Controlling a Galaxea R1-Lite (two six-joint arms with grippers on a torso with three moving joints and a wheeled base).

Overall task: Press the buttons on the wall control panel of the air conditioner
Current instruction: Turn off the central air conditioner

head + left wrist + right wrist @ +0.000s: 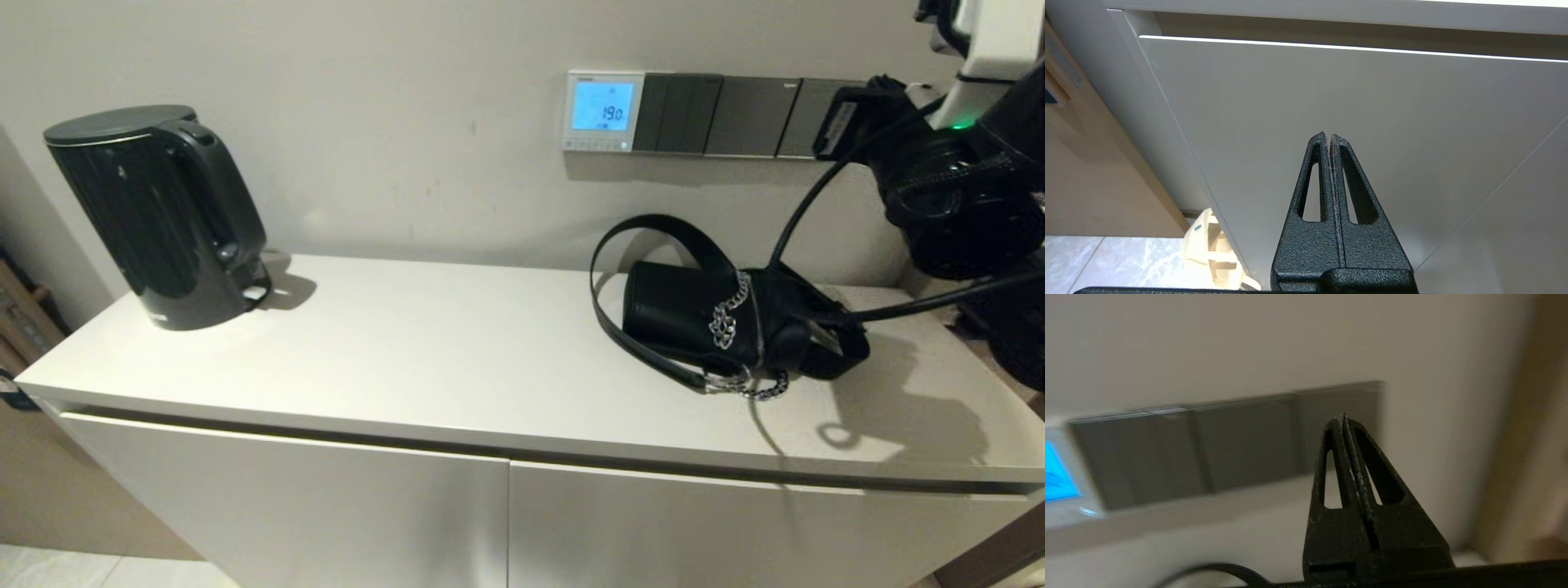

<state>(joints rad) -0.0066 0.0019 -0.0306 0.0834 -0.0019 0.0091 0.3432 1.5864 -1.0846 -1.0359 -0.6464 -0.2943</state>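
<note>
The air conditioner's wall control panel (pixel 602 110) is a small white square on the wall, its screen glowing blue. The buttons (pixel 598 144) form a tiny row along its bottom edge. My right gripper (pixel 829 122) is raised at the wall, well to the right of the panel, in front of the rightmost dark switch plate. In the right wrist view it (pixel 1340 418) is shut and empty, and the panel (pixel 1055 477) shows at the picture's edge. My left gripper (pixel 1328 136) is shut and empty, low in front of the cabinet door, out of the head view.
Dark grey switch plates (pixel 735 114) run right of the panel. A black kettle (pixel 159 216) stands at the left of the white cabinet top (pixel 449 343). A black handbag with a chain (pixel 718 318) lies below the switches. Black cables hang from my right arm.
</note>
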